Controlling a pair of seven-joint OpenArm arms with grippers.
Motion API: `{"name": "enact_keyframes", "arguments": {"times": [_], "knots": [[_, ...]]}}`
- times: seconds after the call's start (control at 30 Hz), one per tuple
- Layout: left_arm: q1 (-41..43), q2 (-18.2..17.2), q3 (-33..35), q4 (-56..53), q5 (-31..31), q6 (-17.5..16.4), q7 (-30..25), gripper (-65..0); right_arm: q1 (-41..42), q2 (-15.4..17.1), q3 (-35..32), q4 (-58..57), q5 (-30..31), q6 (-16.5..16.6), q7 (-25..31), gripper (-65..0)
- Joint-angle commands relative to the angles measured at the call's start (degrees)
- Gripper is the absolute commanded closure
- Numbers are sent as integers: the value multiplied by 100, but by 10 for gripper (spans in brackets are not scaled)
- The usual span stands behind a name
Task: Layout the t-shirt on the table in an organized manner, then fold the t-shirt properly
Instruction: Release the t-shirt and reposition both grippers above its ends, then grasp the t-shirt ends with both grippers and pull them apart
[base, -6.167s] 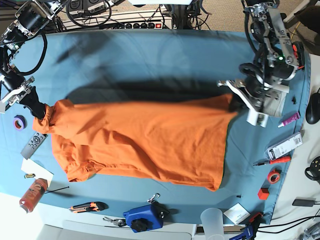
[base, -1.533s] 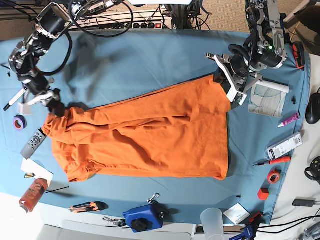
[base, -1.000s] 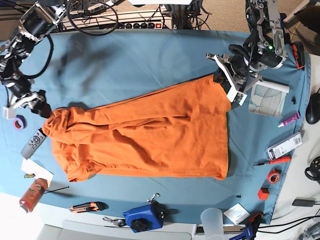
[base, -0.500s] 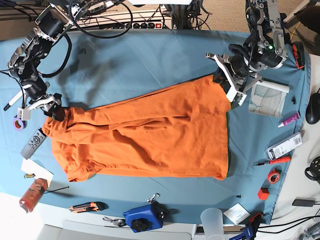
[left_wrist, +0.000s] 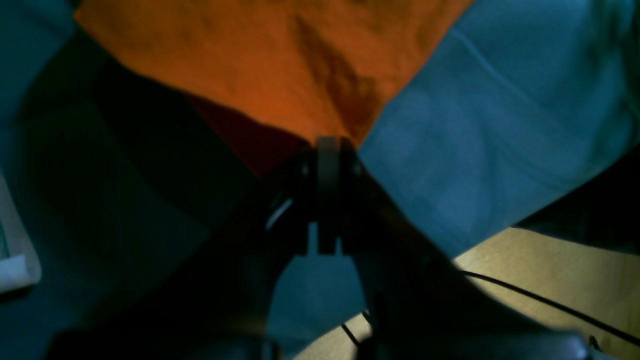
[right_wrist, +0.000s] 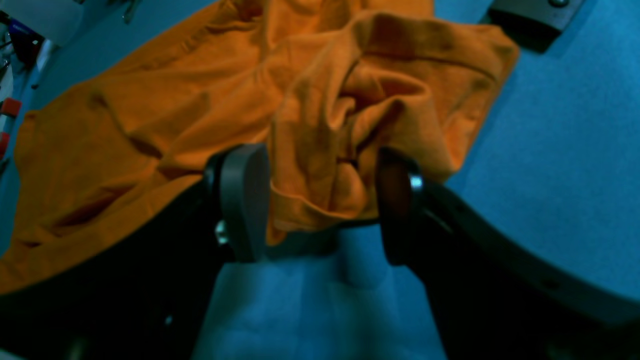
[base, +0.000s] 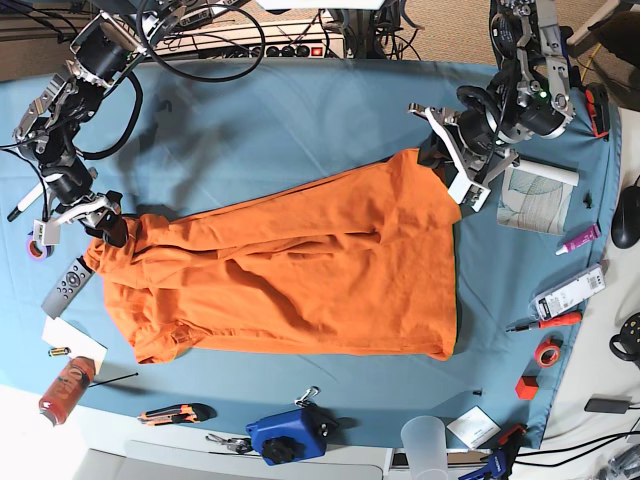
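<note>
T-shirt (base: 300, 280) corner newly shifted slightly.

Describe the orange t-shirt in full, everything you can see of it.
The t-shirt is plain bright orange, of soft-looking matte fabric with no print visible. It lies across the teal-blue table, partly folded over, its lower part fairly smooth with shallow creases. The end by the right gripper is bunched into thick, crumpled folds that sit between that gripper's open jaws, not clamped. At the opposite upper corner, the left gripper is shut on the fabric, which stretches away from its fingertips in a taut edge.
</note>
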Motion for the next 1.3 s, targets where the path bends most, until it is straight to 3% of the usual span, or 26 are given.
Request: {"name": "enact_keyframes", "arguments": {"times": [0.0,0.17,0.33,0.47,0.57,0.6,0.73,0.8,0.97,1.1,1.17,1.27], "knots": [[-28,-17,-11,105,-87,-20,-118,0,111,76,-105,90,98,32,131,-332],[-28,-17,-11,105,-87,-20,-118,0,111,76,-737,90,-435,-72,431,-333],[-26,-17,-11,105,-85,-20,-105,0,111,76,-719,90,-476,-212,387,-324],[-28,-15,-11,105,-87,-20,-120,0,111,79,-439,90,-417,-212,68,-194],[-28,-15,-11,105,-85,-20,-125,0,111,81,-129,90,-295,-151,4,-26],[-28,-15,-11,103,-87,-20,-125,0,111,83,-39,90,-269,-118,2,0],[-28,-15,-11,103,-85,-22,-120,0,111,98,175,90,-229,-26,-238,0],[-28,-15,-11,105,-79,-20,-116,0,92,103,269,92,186,32,-603,0],[-26,-17,-13,105,-66,2,63,0,-48,142,824,179,2004,32,-1700,0],[-22,-17,-74,116,-68,2,286,0,-361,345,1386,369,2288,32,-1816,0],[-11,-17,-225,118,-109,2,286,0,-684,570,1377,402,2656,32,-2153,0],[-11,-20,-612,127,-267,0,291,0,-1220,822,1388,402,3220,32,-2176,0]]}}
